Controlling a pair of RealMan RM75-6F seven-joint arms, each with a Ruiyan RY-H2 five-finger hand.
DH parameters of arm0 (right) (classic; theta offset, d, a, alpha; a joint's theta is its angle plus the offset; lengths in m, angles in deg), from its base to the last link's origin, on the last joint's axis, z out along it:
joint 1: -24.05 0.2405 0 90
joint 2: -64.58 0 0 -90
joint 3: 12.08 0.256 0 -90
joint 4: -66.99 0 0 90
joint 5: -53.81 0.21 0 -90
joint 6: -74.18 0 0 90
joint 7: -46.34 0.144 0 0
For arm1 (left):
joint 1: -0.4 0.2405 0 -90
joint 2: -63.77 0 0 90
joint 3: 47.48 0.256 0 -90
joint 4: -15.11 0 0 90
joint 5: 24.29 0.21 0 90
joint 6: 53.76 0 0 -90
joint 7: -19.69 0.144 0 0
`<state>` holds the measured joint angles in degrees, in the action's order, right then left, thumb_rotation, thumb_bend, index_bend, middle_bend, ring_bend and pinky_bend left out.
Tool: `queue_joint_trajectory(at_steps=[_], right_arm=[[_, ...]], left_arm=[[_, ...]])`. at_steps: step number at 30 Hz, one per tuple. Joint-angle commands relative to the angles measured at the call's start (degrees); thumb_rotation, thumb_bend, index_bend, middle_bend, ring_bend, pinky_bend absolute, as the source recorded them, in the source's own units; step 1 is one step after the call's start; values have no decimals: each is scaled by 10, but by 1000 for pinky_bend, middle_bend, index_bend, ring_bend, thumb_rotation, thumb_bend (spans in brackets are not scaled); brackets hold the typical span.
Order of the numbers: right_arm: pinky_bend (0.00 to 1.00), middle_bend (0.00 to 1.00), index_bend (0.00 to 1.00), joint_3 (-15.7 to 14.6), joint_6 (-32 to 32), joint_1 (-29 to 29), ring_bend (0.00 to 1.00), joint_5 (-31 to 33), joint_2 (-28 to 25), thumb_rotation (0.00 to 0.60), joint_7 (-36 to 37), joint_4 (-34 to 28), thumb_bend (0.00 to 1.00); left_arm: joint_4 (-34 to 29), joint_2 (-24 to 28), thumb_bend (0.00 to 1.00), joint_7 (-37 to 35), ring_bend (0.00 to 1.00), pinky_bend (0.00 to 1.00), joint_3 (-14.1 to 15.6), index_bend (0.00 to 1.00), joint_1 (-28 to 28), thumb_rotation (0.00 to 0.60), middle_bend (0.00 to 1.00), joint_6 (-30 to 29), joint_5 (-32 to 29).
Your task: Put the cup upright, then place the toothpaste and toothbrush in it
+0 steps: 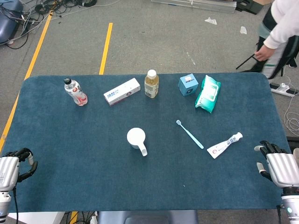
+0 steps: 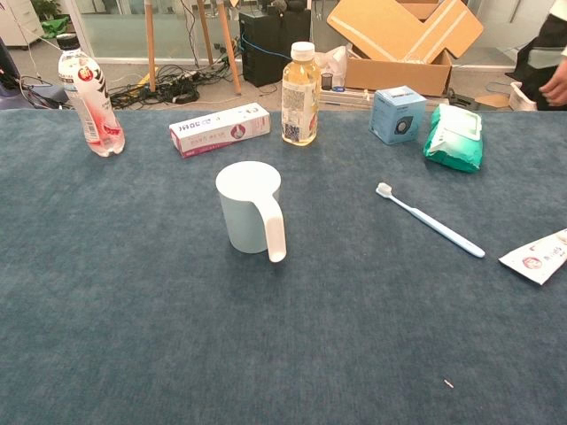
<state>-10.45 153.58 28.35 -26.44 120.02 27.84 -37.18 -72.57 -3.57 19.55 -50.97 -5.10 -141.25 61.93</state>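
A white cup [image 1: 136, 138] with a handle [image 2: 275, 230] stands in the middle of the blue table [image 1: 70, 186]. Its top face looks flat and white, and no hollow shows in it. To its right lies a light blue toothbrush [image 1: 190, 134], bristles toward the far side. Further right lies a white toothpaste tube [image 1: 224, 145], also at the right edge of the chest view [image 2: 537, 258]. My left hand [image 1: 17, 165] hovers over the near left table edge and my right hand [image 1: 274, 164] over the near right edge. Both hold nothing, with fingers loosely bent. Neither hand shows in the chest view.
Along the far side stand a water bottle [image 1: 75, 92], a white toothpaste box [image 1: 122, 91], a yellow drink bottle [image 1: 151, 84], a small blue box [image 1: 188, 85] and a green wipes pack [image 1: 208, 94]. A person [image 1: 280, 32] stands beyond the far right corner.
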Motion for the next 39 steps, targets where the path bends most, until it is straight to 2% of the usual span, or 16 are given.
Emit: queue_joint_trajectory(at_steps=[1, 11, 21, 29, 32, 34, 39], right_arm=[[437, 235, 353, 1, 3, -1, 262, 1, -1, 600, 3, 0, 323], [437, 232, 353, 5, 3, 3, 256, 3, 2, 600, 13, 3, 323], [367, 160, 353, 8, -17, 34, 168, -45, -10, 600, -7, -12, 321], [305, 110, 347, 23, -58, 89, 110, -100, -22, 600, 14, -30, 307], [281, 70, 344, 32, -89, 120, 56, -114, -22, 600, 17, -36, 295], [263, 31, 339, 40, -107, 140, 13, -118, -18, 600, 9, -40, 290], [213, 0, 335, 64, -164, 199, 0, -110, 8, 600, 5, -41, 287]], left_arm=[[4, -3, 355, 2, 542, 520, 0, 570, -4, 600, 474, 11, -6], [6, -7, 356, 3, 542, 520, 1, 570, -6, 600, 474, 15, -6], [1, -3, 356, -3, 542, 520, 5, 570, -2, 600, 474, 4, 7], [1, -4, 355, -1, 542, 520, 7, 570, -4, 600, 474, 9, 10], [0, -4, 356, -1, 542, 520, 7, 570, -4, 600, 474, 8, 10], [-1, -3, 356, -1, 542, 520, 7, 570, -4, 600, 474, 7, 11], [-3, 0, 356, -6, 542, 520, 8, 570, -2, 600, 474, 5, 12]])
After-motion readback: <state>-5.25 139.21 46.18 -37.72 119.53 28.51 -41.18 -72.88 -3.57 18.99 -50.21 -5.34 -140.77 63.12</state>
